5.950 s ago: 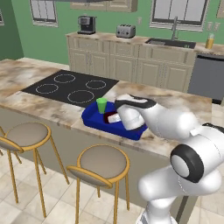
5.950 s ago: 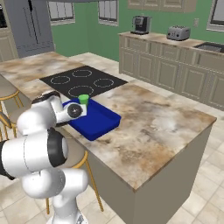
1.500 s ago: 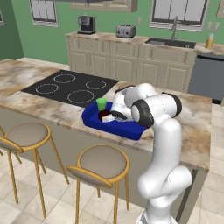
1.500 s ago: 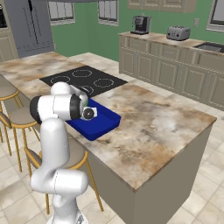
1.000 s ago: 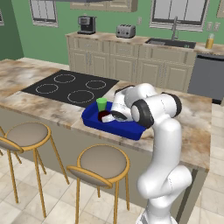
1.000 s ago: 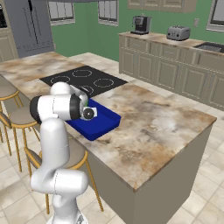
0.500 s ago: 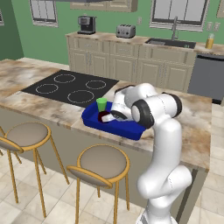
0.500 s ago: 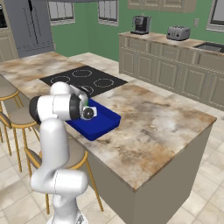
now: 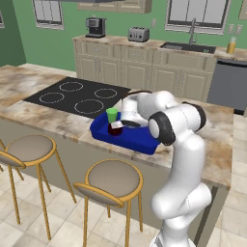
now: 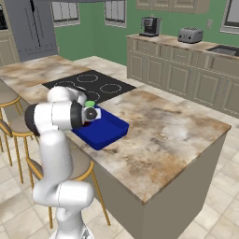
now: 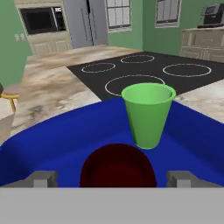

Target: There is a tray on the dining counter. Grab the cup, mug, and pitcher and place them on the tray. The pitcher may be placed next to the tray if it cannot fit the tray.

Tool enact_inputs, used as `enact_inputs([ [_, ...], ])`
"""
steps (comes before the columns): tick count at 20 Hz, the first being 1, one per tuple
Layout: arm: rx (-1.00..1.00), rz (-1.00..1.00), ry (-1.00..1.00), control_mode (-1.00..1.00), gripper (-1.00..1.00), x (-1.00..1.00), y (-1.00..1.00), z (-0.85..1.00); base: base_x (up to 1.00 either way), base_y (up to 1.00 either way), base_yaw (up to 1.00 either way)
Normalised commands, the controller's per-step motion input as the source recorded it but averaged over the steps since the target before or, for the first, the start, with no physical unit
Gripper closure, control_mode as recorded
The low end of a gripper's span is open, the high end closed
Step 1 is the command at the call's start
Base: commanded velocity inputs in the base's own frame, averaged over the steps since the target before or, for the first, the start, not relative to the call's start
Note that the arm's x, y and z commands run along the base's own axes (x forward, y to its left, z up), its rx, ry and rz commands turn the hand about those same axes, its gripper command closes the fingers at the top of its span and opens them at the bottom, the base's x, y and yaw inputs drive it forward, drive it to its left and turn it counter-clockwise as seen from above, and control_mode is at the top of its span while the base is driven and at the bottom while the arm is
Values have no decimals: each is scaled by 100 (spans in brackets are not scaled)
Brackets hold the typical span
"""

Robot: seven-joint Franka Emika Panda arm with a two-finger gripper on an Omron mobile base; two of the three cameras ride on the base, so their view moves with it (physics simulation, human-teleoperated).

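The bright blue tray point(image 9: 137, 141) point(image 10: 108, 131) point(image 11: 52, 135) lies on the dining counter point(image 9: 219, 144), right of the cooktop. In it stands the green cup point(image 9: 112, 115) point(image 10: 89, 103) point(image 11: 148, 113), upright. Just in front of the cup sits the dark red mug point(image 9: 115, 129) point(image 11: 118, 168). My gripper point(image 9: 117, 126) point(image 11: 113, 179) is low over the tray and open, with a fingertip on each side of the mug and a gap to each. The yellow-orange pitcher point(image 9: 231, 45) stands far off on the wall counter, right of the sink.
The black cooktop point(image 9: 79, 96) point(image 11: 144, 72) lies just beyond the tray. Three round stools point(image 9: 113, 181) point(image 9: 31, 147) stand along the counter's near side. A toaster point(image 9: 138, 34) and a coffee machine point(image 9: 95, 27) sit on the wall counter. Bare stone top point(image 10: 168, 135) stretches right of the tray.
Since six seconds ago the arm has lifted from a low crouch to an upright elbow, with the hand still at the tray. Over the last second the hand moved slightly.
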Motion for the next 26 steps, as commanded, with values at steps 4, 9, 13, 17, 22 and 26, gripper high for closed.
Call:
enact_inputs([
  [4, -9, -14, 10, -100, -100, -8, -5, 61, 0, 0, 0],
  [9, -10, -23, 17, -100, -100, -42, -27, 58, 0, 0, 0],
  [13, -3, -23, 22, -100, -100, -62, -44, 56, 0, 0, 0],
  [17, 0, -21, 26, -100, -100, -56, -54, 78, 0, 0, 0],
  [22, 1, -24, 31, -100, -100, -5, -23, 100, 0, 0, 0],
  [26, 0, -26, 31, -100, -100, 0, -8, 100, 0, 0, 0],
])
